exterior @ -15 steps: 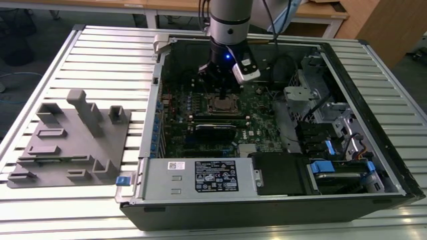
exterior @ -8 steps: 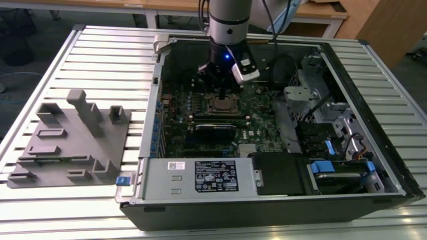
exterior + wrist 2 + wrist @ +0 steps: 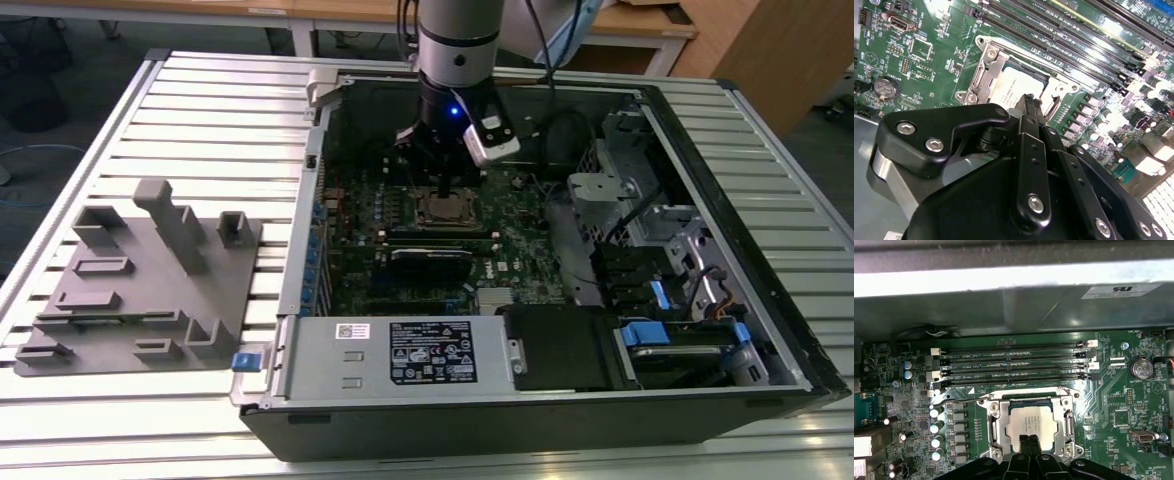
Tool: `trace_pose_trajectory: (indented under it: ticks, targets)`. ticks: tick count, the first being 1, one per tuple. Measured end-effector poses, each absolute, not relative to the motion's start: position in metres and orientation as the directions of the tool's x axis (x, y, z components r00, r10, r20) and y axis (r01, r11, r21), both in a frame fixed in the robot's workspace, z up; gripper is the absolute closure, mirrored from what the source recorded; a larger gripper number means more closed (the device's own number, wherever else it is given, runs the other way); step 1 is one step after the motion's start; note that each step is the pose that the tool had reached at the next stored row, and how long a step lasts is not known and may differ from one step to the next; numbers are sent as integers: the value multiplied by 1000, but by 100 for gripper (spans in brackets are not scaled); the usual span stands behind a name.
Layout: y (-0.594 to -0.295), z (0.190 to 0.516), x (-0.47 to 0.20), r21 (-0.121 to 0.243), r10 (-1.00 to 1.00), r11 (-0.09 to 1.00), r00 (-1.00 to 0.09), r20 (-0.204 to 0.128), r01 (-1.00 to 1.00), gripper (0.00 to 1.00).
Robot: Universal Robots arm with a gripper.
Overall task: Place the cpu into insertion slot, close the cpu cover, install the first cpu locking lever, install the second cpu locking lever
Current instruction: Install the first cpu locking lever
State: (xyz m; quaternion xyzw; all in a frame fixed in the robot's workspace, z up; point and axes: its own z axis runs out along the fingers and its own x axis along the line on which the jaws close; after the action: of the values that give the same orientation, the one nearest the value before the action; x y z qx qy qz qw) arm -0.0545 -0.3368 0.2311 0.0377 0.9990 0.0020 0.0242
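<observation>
Ribbed metal tabletop (image 3: 160,90), wooden desks (image 3: 641,20) behind it at the top of the exterior view. Open PC case (image 3: 534,420) lies on its side mid-tabletop. Gray part fixture (image 3: 140,280) sits at the exterior view's left, apart from the case.

Arm (image 3: 458,40) stands near-vertical at top centre and reaches into the case, tool (image 3: 445,195) over the motherboard (image 3: 1114,390). Fingers (image 3: 1029,130) are pinched together with nothing between them (tips sit at the edge of the cpu's metal top in both wrist views).

The cpu (image 3: 1031,422) is seated in the insertion slot (image 3: 422,213), with the cpu cover (image 3: 995,422) flat around it. Lever state: cannot tell.

Memory slots (image 3: 1011,362) run just beside the socket, with a coin cell (image 3: 1141,367) and a capacitor row (image 3: 935,427) near. The tool's linkage hides the socket's near side.
</observation>
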Motion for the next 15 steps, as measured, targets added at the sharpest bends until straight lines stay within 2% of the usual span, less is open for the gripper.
trace_pose_trajectory:
  ticks: [9,14,15]
  targets:
    - [-337,244,-54,6,75,997,-996,-48,75,90]
    - [-338,244,-54,86,79,993,-996,-42,75,90]
    - [-338,244,-54,91,79,993,-996,-41,75,90]
